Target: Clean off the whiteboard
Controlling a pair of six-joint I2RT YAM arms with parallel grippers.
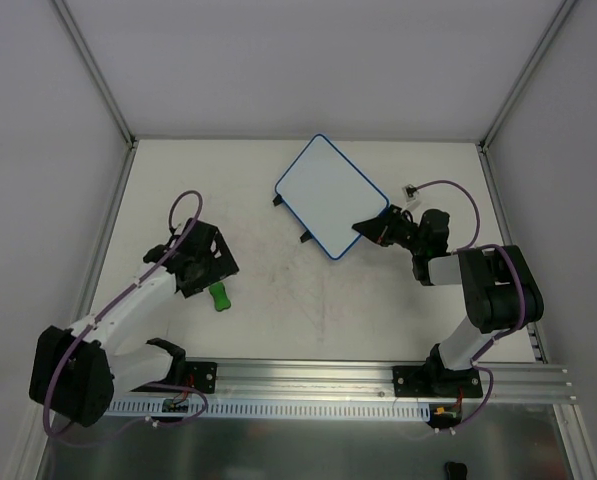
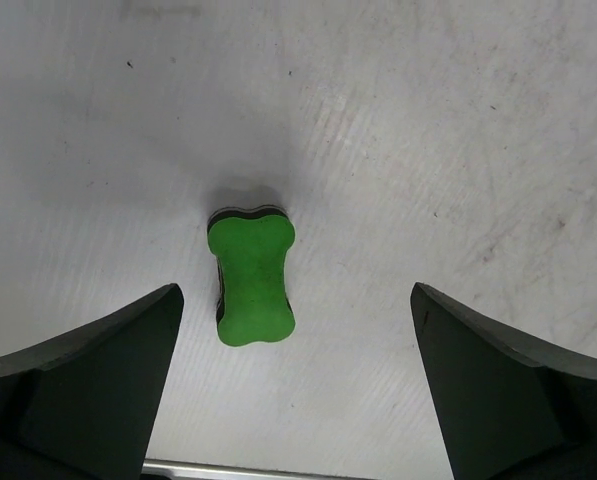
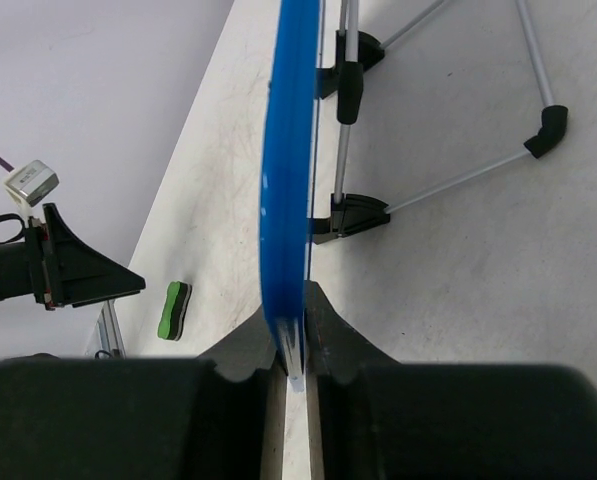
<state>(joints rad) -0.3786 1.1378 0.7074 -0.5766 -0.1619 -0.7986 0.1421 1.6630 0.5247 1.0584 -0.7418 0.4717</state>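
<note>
Well left of the board (image 1: 330,190) in the top view, the eraser (image 1: 218,297) lies at the left gripper (image 1: 210,272); the right gripper (image 1: 370,228) clamps the board's lower-right edge. Left wrist: jaws stand apart, eraser lengthwise between them. Right wrist: fingers (image 3: 240,350) pinch the board's blue frame.

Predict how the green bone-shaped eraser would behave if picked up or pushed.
The green eraser looks like foam with a dark layer underneath, so probably light and slightly squashy. Lying flat on the table, it should slide, not roll. Its narrow waist likely suits pinching.
</note>
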